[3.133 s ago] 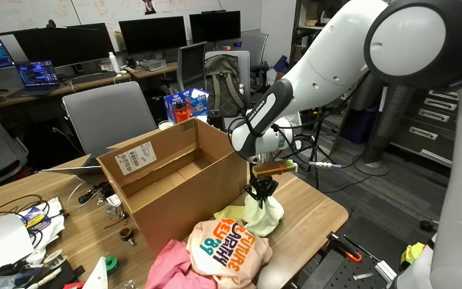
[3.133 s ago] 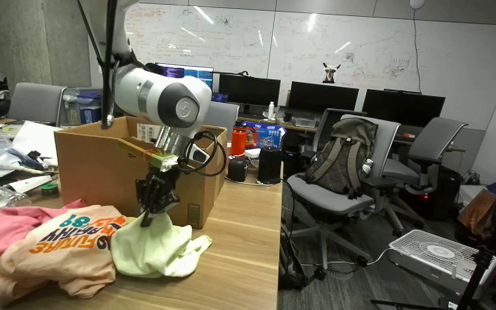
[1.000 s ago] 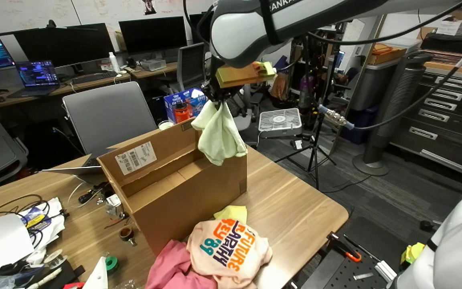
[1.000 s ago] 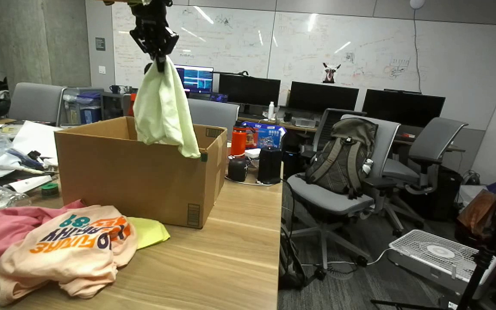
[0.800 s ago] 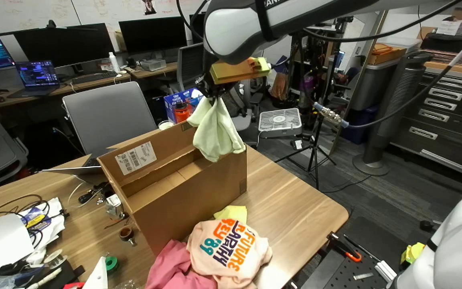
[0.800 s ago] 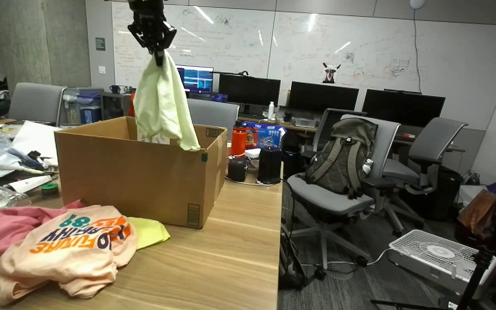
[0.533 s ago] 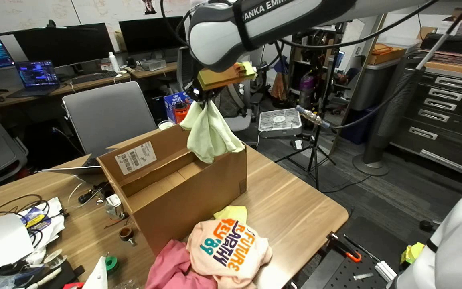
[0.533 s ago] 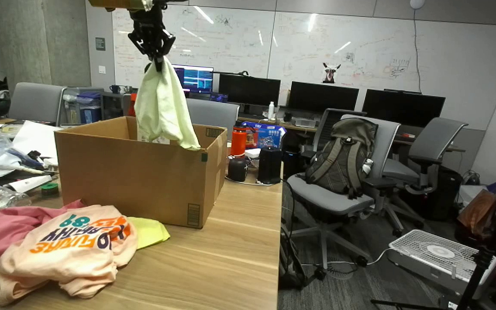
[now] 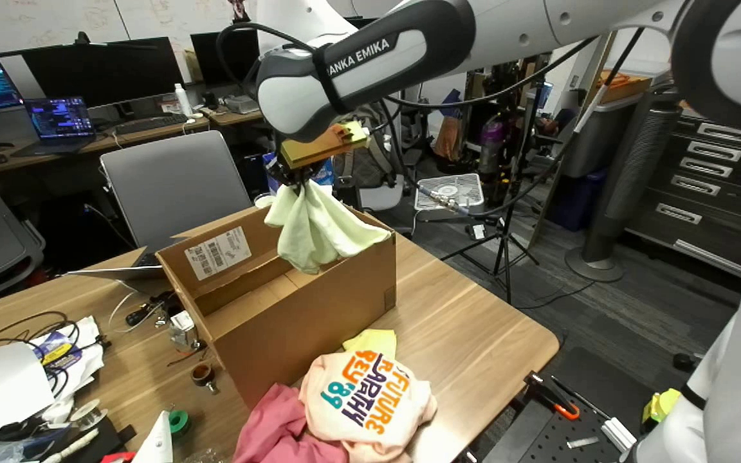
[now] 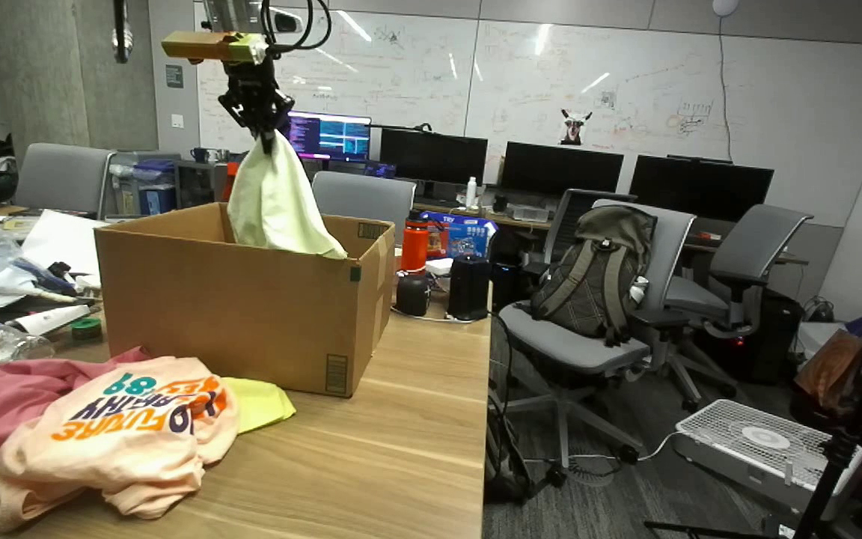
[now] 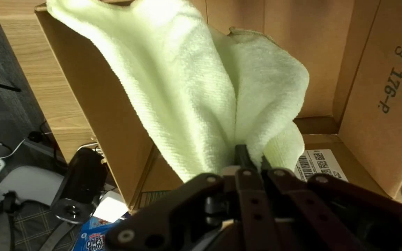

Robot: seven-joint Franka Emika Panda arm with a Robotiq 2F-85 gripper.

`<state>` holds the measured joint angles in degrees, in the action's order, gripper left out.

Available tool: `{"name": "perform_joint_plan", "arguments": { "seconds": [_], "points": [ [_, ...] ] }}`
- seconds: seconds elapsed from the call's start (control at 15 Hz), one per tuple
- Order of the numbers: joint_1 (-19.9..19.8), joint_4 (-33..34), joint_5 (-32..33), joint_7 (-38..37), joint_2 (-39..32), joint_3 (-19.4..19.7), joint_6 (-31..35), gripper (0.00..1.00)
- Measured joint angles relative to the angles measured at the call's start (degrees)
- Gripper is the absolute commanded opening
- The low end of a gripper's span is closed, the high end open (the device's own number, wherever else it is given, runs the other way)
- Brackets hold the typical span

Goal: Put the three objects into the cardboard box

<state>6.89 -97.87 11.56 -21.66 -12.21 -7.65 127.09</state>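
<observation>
My gripper (image 10: pixel 267 144) is above the cardboard box (image 10: pixel 229 307). Its fingertips (image 11: pixel 242 153) are clamped together on the pale green towel (image 10: pixel 274 198), which hangs from them in loose folds. The towel is over the opening of the box; in an exterior view the long wall hides its lower edge. One corner of the towel stretches to the rim, but whether it rests there, I cannot say surely. On an inner wall of the box I see a white label (image 9: pixel 217 253) with barcodes.

The other fabrics lie outside the box, on the wooden table (image 10: pixel 416 449), near its long wall. There is a peach garment (image 9: pixel 370 399) with coloured letters, a pink cloth (image 9: pixel 274 437) which touches it, and a yellow cloth (image 9: pixel 377 341), which shows from beneath the peach garment.

Beyond the box stands an orange bottle (image 10: pixel 414 247). Well apart from the box, a backpack (image 10: pixel 595 269) sits on a grey chair (image 10: pixel 584 353), and a white fan (image 10: pixel 768 438) lies on the floor.
</observation>
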Motion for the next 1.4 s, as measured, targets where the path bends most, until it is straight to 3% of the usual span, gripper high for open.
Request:
{"name": "perform_joint_plan", "arguments": {
  "seconds": [1.0,1.07,1.13,1.4],
  "points": [
    [4.41,8.31,-0.06,4.31,-6.09,0.68,-4.55,0.01],
    [4.50,8.58,-0.06,4.42,-6.28,0.68,-4.65,0.28],
    [4.50,8.90,-0.06,4.49,-6.41,0.74,-4.85,0.29],
    [4.34,9.91,-0.12,4.58,-6.45,1.63,-6.54,0.58]
  ]
}}
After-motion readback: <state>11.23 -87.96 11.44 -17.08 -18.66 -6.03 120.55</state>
